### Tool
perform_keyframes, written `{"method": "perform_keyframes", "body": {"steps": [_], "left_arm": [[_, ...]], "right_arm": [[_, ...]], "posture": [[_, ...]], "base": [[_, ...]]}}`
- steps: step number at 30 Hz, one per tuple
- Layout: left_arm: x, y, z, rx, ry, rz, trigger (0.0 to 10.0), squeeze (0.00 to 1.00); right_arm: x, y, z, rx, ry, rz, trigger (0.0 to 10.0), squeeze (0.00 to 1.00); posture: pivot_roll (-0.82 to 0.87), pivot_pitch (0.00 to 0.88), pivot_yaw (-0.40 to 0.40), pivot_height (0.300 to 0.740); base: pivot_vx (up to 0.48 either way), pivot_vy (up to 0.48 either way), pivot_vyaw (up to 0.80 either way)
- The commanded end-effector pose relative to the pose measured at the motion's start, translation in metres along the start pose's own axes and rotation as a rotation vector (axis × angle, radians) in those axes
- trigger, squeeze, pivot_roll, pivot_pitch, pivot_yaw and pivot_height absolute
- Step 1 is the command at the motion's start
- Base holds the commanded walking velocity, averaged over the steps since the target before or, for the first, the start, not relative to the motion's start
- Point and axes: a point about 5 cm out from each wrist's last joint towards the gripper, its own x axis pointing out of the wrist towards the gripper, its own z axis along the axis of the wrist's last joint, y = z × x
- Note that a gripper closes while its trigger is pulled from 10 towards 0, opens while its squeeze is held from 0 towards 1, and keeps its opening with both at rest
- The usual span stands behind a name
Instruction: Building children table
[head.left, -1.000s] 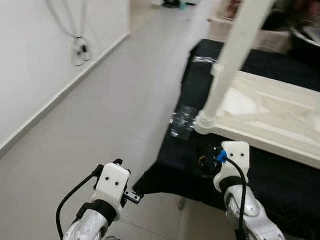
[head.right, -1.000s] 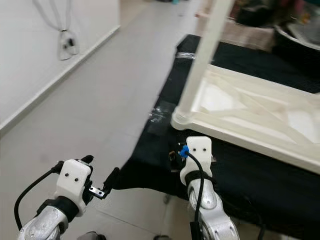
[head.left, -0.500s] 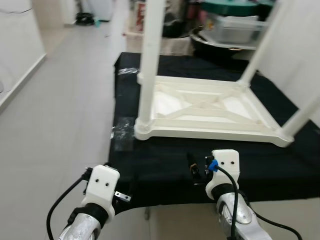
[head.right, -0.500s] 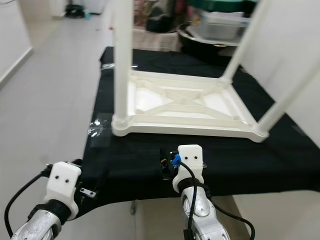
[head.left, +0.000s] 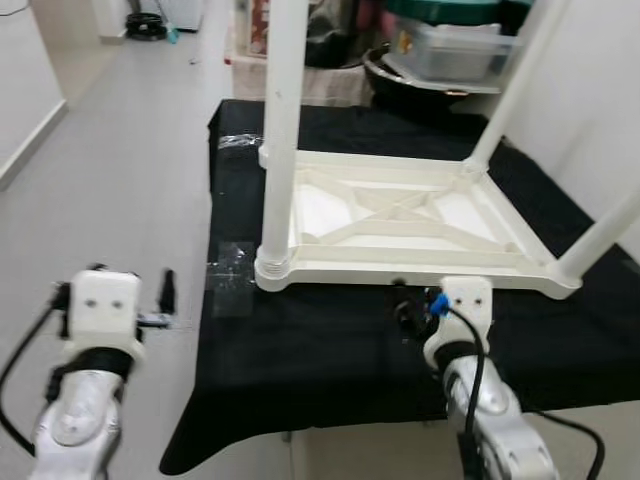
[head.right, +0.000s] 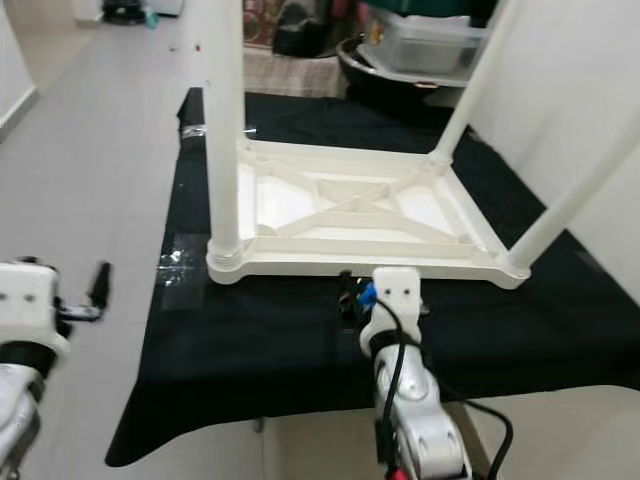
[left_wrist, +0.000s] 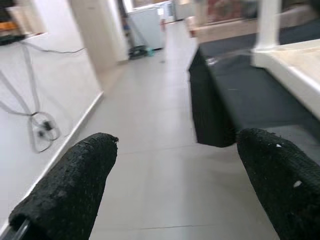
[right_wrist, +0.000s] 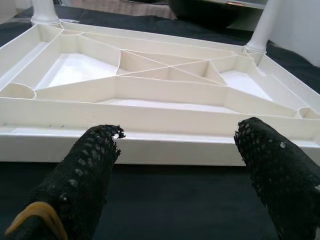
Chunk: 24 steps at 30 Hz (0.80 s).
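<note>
White plastic table (head.left: 400, 215) lies upside down on a black cloth (head.left: 330, 350), centre to upper right of the head views. Legs stand up from it: one at the near left corner (head.left: 278, 130), one at the far right corner (head.left: 515, 85), one at the near right corner (head.left: 600, 235).

Change over the last second: the whole picture has swung round. A second ago the view was mostly grey floor (head.left: 110, 200) and wall, with the table cut off at the upper right; now the table sits square ahead. That is the camera turning, not the table moving.

Right gripper (right_wrist: 175, 150), lower centre-right of the head view, now faces the near rim of the table, just short of it and not touching. Fingers (right_wrist: 95, 160) spread wide, nothing between them.

Left gripper (left_wrist: 175, 165) has gone out to the lower left, off the cloth and over bare floor; fingers also wide, empty.

Judgement: the robot is now lined up with the workpiece. Right arm is placed to reach the frame; left arm looks out of play for now.
</note>
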Motion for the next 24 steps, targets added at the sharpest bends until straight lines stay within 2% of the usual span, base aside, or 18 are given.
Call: {"method": "perform_keyframes", "body": {"steps": [1,7,11,15,24], "left_arm": [[0.000,-0.003,-0.006,-0.004,0.032,-0.017,10.0,0.00],[0.006,-0.001,0.006,0.009,-0.015,-0.002,10.0,0.00],[0.007,0.000,0.007,0.009,-0.024,0.002,10.0,0.00],[0.013,0.008,0.014,0.029,-0.053,0.041,10.0,0.00],[0.016,0.014,0.017,0.046,-0.064,0.055,10.0,0.00]], "right_arm": [[0.002,-0.006,-0.002,0.004,0.001,-0.027,10.0,0.00],[0.026,-0.030,0.019,0.024,-0.071,-0.137,10.0,0.00],[0.029,-0.033,0.021,0.024,-0.078,-0.149,10.0,0.00],[0.046,-0.039,0.034,0.037,-0.121,-0.179,10.0,0.00],[0.052,-0.036,0.036,0.039,-0.133,-0.173,10.0,0.00]], "posture": [[0.15,0.059,-0.119,0.740],[0.15,0.065,-0.121,0.740],[0.15,0.066,-0.122,0.740],[0.15,0.067,-0.125,0.740],[0.16,0.066,-0.128,0.740]], "base": [[0.000,0.000,0.00],[0.000,0.000,0.00],[0.000,0.000,0.00],[0.283,0.000,0.00],[0.339,0.000,0.00]]}}
